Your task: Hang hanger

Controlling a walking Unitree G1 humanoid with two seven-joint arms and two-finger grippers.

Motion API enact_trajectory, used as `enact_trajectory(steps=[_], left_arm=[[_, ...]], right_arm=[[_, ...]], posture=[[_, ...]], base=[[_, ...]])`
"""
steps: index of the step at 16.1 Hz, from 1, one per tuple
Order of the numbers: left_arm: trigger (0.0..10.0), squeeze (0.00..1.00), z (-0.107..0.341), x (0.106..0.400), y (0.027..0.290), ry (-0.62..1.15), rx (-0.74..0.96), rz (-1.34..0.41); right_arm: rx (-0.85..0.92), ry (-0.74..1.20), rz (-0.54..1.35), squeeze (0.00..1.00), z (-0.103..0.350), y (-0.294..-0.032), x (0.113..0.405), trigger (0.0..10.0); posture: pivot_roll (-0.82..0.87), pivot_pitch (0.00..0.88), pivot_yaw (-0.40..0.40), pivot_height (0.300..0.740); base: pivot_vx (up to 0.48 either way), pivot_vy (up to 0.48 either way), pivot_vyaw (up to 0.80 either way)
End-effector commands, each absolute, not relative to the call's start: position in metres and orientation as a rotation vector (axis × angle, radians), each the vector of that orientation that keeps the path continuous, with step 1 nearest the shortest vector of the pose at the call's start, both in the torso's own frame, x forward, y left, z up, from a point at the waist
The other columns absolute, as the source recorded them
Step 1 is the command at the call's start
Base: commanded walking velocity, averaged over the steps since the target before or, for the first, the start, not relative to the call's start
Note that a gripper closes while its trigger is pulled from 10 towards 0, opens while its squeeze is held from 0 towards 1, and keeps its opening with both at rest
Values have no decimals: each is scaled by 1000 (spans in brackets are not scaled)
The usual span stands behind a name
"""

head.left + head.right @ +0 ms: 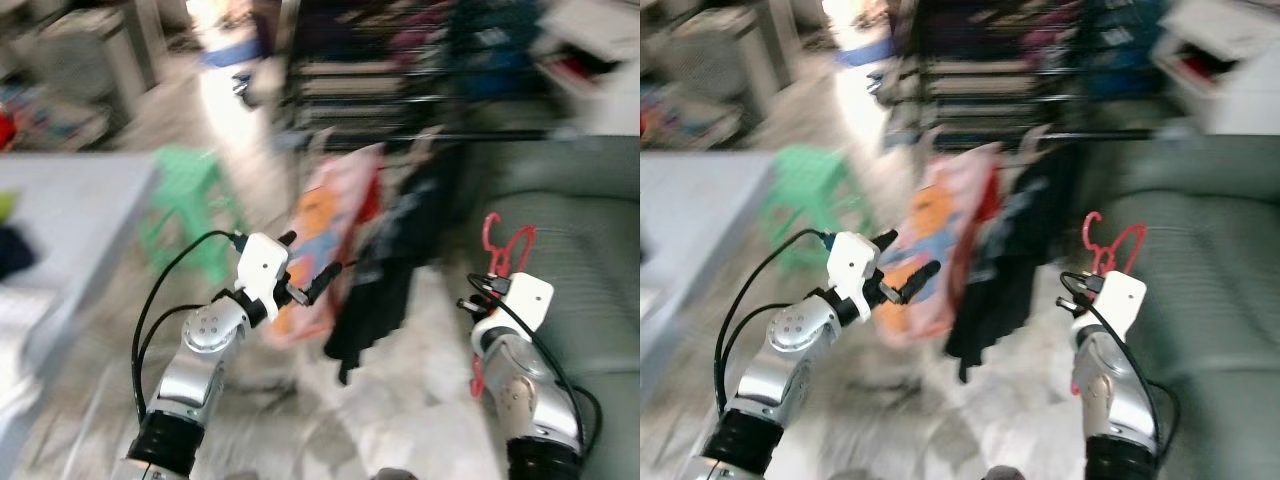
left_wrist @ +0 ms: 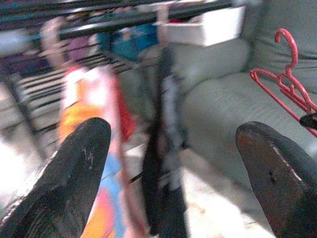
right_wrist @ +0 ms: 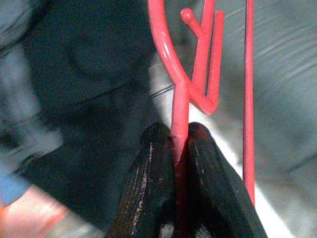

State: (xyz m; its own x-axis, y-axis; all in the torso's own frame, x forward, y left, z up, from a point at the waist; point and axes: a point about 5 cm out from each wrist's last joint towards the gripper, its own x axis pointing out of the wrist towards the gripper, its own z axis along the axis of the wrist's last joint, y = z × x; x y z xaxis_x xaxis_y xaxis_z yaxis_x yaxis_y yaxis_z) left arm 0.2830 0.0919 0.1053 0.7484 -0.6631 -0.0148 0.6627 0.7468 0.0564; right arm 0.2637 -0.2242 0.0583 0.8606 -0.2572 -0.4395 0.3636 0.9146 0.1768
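- The red hanger is pinched between the two black fingers of the right hand, which press together on one of its thin bars.
- In the head views the red hanger rises above the right hand, its hook uppermost, in front of the grey-green sofa on the robot's right.
- The left hand is raised on the other side with its fingers spread apart and nothing between them; the left wrist view shows both dark pads wide open.
- Ahead of the left hand hang an orange and pink garment and, just beside it toward the sofa, a black garment.
- Both garments hang from a dark rail that runs across above them.
- Behind the rail is a dark rack with blurred clothes on it; what lies there cannot be told apart.
- A green plastic stool stands on the pale floor to the left of the garments.
- A light grey tabletop is at the far left, with a dark item at its edge, too blurred to name.
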Motion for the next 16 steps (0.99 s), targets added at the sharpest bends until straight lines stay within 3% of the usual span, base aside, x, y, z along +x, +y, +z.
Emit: enact_trajectory(steps=[1,7,16], left_arm=[[10000,0,111,283,92,-27,61,-736],[10000,0,110,282,90,-20,56,-746],[10000,0,109,281,89,-11,50,-735]], right_arm=[[232,377,-311,0,67,-224,269,10000],[208,351,-272,0,73,-231,279,10000],[186,206,-258,0,88,-222,281,10000]], posture=[[-47,0,28,740],[-47,0,33,740],[-44,0,30,740]], base=[[480,0,0],[477,0,0],[426,0,0]])
